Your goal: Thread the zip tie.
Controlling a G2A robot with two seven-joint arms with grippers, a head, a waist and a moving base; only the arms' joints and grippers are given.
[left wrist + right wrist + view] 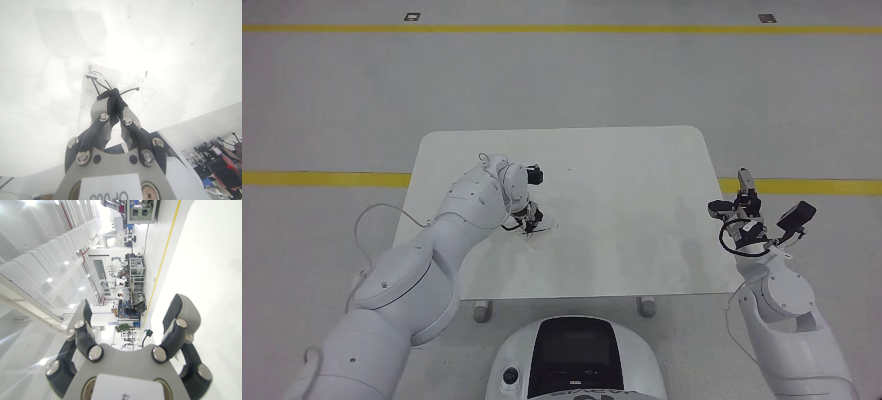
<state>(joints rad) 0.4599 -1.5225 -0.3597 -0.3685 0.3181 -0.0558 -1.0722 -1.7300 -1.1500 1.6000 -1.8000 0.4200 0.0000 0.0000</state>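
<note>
Left pincer squeezes the zip tie mid-frame — it's thin and could slip if tugged. Right pincer is wide open — empty.

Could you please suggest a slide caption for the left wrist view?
Left gripper pinching a black zip tie over a clear plastic fixture on the white table.

On the left tool: grey fingers, black pads and links, silver rivets, a white label with dark print at its base. The zip tie at its tips is thin and black, over a clear, colourless plate on the white surface. The right tool has the same grey fingers, black ribbed pads, black links and silver rivets; out past the surface from both tools, the floor is pale grey, crossed by yellow lines.
</note>
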